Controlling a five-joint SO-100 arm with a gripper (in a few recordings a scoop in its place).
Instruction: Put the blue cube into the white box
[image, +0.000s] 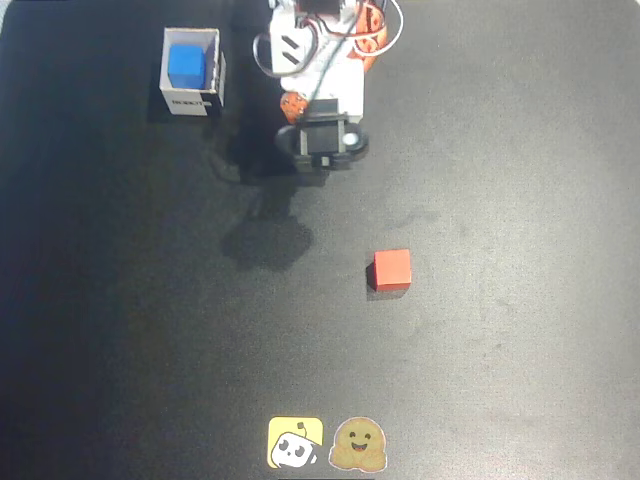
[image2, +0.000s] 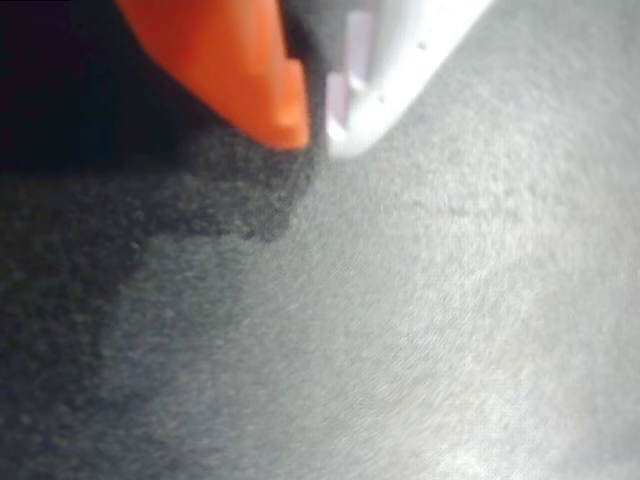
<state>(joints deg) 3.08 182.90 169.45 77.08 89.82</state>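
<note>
Basically the blue cube (image: 187, 65) already sat inside the white box (image: 213, 75), up in the top-left part of the overhead view, so judging by how things lay the task looked done or nearly so. The gripper (image2: 318, 128) showed in the wrist view with its orange and white fingertips pressed nearly together, just a thin dark slit between them, nothing pinched, hanging over bare dark tabletop (image2: 400, 330). In the overhead view the arm (image: 322, 95) was bunched near the top centre, just to the right of the box, with a dark strip of tabletop between them; the cube was off to the left of the gripper, walled in by the box. Main risk, as a guess: any swing of the arm to the left could clip the thin box wall and shove or tip it, spilling the cube out. The box looked light, so even a small knock might shift it. Red cube (image: 392, 269) lay well apart, lower right of the arm, and two stickers (image: 326, 443) sat at the bottom edge, neither in the way.
</note>
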